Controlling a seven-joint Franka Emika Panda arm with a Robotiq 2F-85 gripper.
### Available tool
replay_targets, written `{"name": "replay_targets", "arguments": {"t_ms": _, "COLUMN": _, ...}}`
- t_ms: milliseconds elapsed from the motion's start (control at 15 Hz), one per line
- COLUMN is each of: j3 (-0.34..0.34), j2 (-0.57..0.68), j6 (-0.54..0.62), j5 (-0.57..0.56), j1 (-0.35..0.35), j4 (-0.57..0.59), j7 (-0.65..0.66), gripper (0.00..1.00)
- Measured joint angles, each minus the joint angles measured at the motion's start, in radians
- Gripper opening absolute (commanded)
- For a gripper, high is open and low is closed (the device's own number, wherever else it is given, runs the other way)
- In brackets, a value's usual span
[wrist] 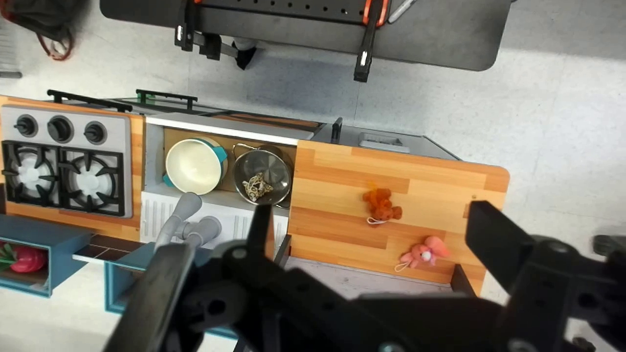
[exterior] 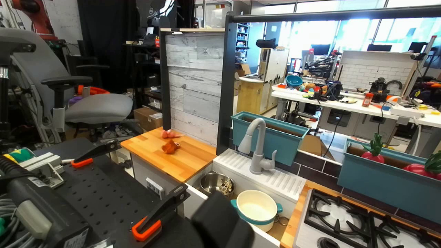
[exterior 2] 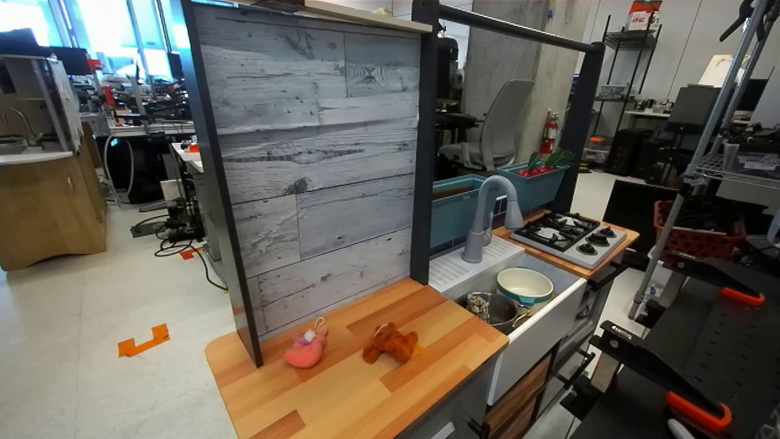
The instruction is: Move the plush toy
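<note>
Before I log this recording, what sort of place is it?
Most likely a robotics lab arranged for mock kitchen work: the stove and grey faucet suggest the kitchen side; what looks like a red robot arm, in an exterior view's background, suggests the lab.

"From where does the strong light come?"
"Over there, from the windows (exterior: 317, 32), near two o'clock in an exterior view; their glare is almost white."
"And the shadow?"
"Soft, on the floor (wrist: 313, 88) at twelve o'clock in the wrist view. At six, the gripper (wrist: 371, 220) looks dark and blurred."

Bright windows (exterior: 311, 32), grey chair (exterior: 98, 109), pale floor (exterior 2: 140, 396)
</note>
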Motion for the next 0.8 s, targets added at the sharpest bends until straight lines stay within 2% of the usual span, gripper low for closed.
{"name": "replay_targets", "arguments": {"t_ms": 800, "j3": -0.035, "j2": 0.147, "j6": 0.566, "j5": -0.022, "j1": 0.005, "j4": -0.240, "j7": -0.119, "gripper": 1.00}}
